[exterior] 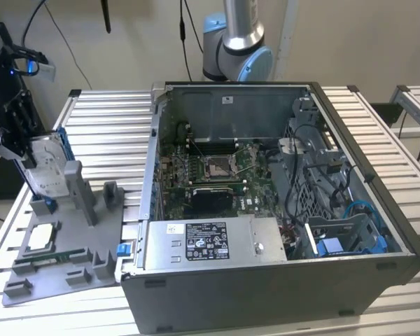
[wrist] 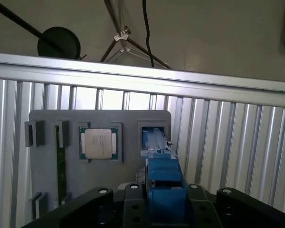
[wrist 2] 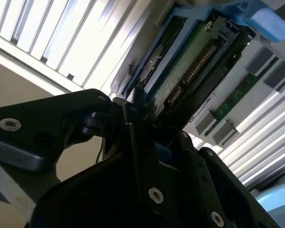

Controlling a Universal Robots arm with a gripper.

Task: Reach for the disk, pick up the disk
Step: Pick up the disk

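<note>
Upright silver-grey disk (exterior: 46,169), white label, blue frame

**Gripper down low at the exterior view's left edge**

The Universal Robots arm (exterior: 232,43) shows its grey shoulder joints with pale blue caps at the top middle of the exterior view. Well apart from them, at that view's left edge, the black gripper (exterior: 17,140) hangs pointing downward. In the first wrist view the gripper (wrist: 164,199) shows black links (wrist: 99,199) with bright bolt heads set side by side. In the second wrist view the gripper (wrist 2: 152,135) is seen from close by, its dark bolted links spreading to either side.
</note>
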